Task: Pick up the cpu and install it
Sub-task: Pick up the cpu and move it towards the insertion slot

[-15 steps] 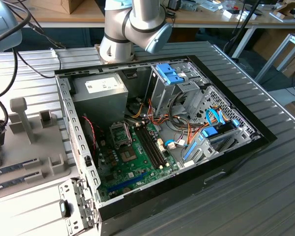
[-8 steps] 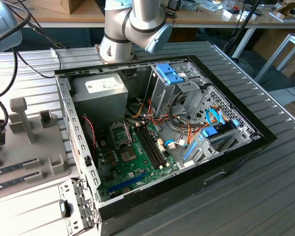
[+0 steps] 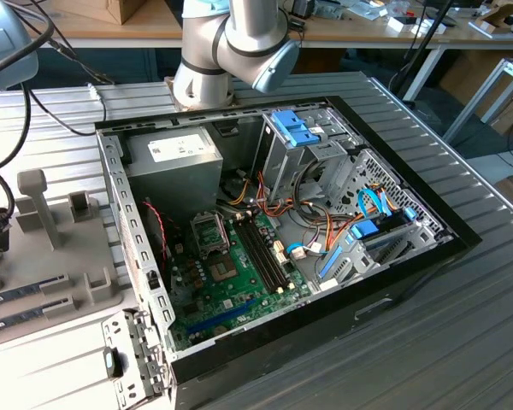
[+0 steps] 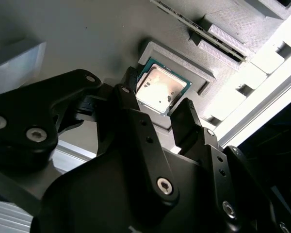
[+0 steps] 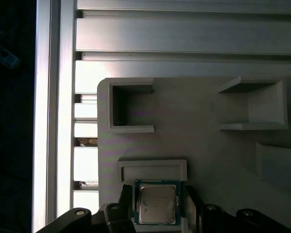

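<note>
Hand (image 4: 158,94) spread astride cpu (image 4: 161,86) in grey holder (image 4: 184,60).

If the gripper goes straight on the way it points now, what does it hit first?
Most likely the cpu in its pocket on the grey holder: the gripper is centred on it in both wrist views. Remaining gap unclear.

No text can be read anywhere. The grey power-supply box (image 3: 173,162) carries a white label (image 3: 167,147) in the exterior view (its print is only dark smudges). The cpu (image 5: 156,206) bears faint marks on its silver top in the first wrist view, too dim to make out; in the second wrist view glare covers them
</note>
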### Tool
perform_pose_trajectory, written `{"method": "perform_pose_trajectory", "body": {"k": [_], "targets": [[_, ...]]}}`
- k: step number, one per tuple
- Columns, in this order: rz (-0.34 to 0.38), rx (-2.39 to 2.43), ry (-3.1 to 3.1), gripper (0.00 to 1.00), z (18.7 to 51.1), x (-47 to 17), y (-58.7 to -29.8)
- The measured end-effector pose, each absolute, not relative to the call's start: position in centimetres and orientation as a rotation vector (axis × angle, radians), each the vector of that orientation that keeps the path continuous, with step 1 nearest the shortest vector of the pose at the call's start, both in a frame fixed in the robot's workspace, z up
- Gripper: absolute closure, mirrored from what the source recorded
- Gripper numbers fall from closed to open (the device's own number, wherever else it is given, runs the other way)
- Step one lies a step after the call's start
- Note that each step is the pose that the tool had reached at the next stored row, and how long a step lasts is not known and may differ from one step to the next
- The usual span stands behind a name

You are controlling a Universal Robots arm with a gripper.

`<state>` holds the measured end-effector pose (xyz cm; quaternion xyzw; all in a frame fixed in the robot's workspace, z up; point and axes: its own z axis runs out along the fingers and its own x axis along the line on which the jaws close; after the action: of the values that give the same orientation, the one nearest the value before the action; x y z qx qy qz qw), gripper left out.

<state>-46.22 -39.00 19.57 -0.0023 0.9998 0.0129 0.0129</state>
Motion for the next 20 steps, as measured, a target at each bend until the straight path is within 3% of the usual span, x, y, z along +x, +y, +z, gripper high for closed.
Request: {"method": "perform_pose_trajectory", "body": {"k": [4, 6, 7, 18, 19, 20], "targets": [[0.04, -0.007, 3.116, 0.47, 19.58, -46.22, -39.01], [0.04, -0.007, 3.116, 0.58, 19.6, -46.22, -39.01], [0.04, -0.007, 3.116, 0.59, 19.6, -46.22, -39.01], [0.04, -0.007, 3.115, 0.58, 19.62, -46.22, -39.0], [0.04, -0.007, 3.116, 0.51, 19.63, -46.22, -39.01], [0.04, -0.007, 3.116, 0.51, 19.63, -46.22, -39.0]]}}
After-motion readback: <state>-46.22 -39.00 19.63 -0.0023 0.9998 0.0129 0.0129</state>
